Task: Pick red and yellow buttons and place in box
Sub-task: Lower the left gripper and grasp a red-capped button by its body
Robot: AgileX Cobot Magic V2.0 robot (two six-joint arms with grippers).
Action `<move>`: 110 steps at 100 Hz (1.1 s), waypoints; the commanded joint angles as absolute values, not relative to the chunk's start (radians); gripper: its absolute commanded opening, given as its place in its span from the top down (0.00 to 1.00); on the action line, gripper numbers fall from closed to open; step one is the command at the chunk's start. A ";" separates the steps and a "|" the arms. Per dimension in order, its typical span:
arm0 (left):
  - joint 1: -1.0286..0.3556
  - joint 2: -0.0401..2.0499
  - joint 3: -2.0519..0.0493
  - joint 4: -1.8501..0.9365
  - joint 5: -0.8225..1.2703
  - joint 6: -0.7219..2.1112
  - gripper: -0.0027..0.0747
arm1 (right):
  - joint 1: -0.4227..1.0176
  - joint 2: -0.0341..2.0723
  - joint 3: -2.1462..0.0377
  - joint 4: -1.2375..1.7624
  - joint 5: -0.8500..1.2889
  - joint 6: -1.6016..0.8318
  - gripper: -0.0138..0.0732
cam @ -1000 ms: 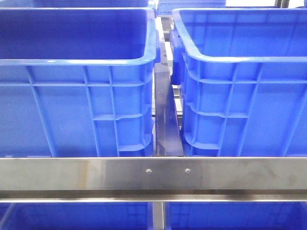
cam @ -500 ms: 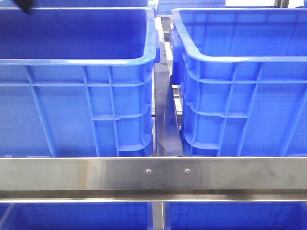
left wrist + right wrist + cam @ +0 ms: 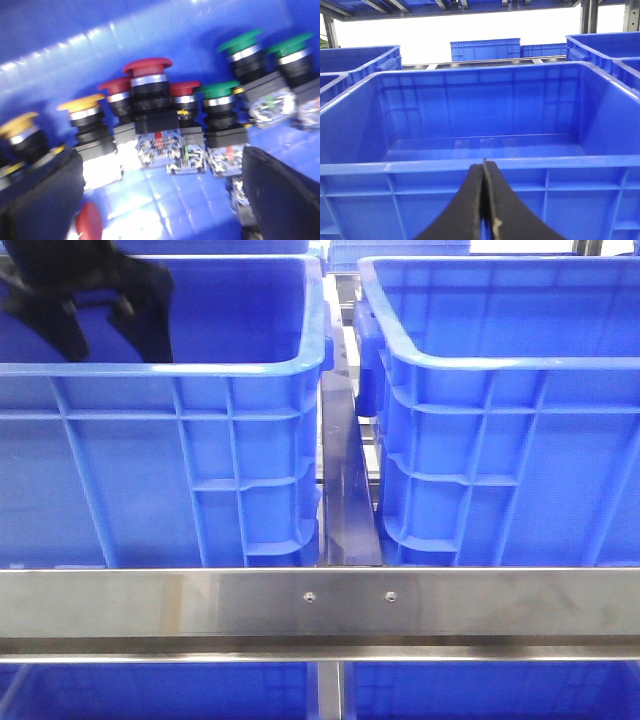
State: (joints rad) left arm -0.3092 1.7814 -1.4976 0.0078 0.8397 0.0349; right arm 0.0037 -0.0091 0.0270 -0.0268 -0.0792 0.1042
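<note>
In the left wrist view several push buttons stand on the floor of a blue crate: red-capped ones (image 3: pixel 148 67), orange-yellow ones (image 3: pixel 81 102) and green ones (image 3: pixel 239 41). Another red cap (image 3: pixel 89 222) lies by my left finger. My left gripper (image 3: pixel 159 192) is open and empty just short of the red buttons. In the front view it (image 3: pixel 90 300) reaches down into the left crate (image 3: pixel 160 368). My right gripper (image 3: pixel 484 167) is shut and empty in front of an empty blue box (image 3: pixel 480 164). The right crate (image 3: pixel 500 365) also shows in the front view.
A steel rail (image 3: pixel 320 605) crosses in front of both crates, with a narrow gap (image 3: pixel 345 490) between them. More blue crates stand behind (image 3: pixel 485 49) and on the shelf below (image 3: pixel 160 690).
My left arm has come into the front view at the top left and dropped into the left crate. The crates have not moved.
</note>
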 commanded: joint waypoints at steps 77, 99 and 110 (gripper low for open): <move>-0.314 1.883 -1.534 0.019 0.738 0.037 0.32 | 0.006 -0.035 0.007 -0.034 -0.160 0.099 0.91; -0.314 1.874 -1.534 0.022 0.740 0.037 0.77 | 0.006 -0.035 0.007 -0.034 -0.160 0.099 0.91; -0.314 1.845 -1.534 0.022 0.742 0.037 0.96 | 0.006 -0.035 0.007 -0.034 -0.160 0.099 0.91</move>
State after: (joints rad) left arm -0.3092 1.9290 -1.5034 0.0217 0.7795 0.0365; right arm 0.0037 -0.0091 0.0270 -0.0268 -0.0792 0.1042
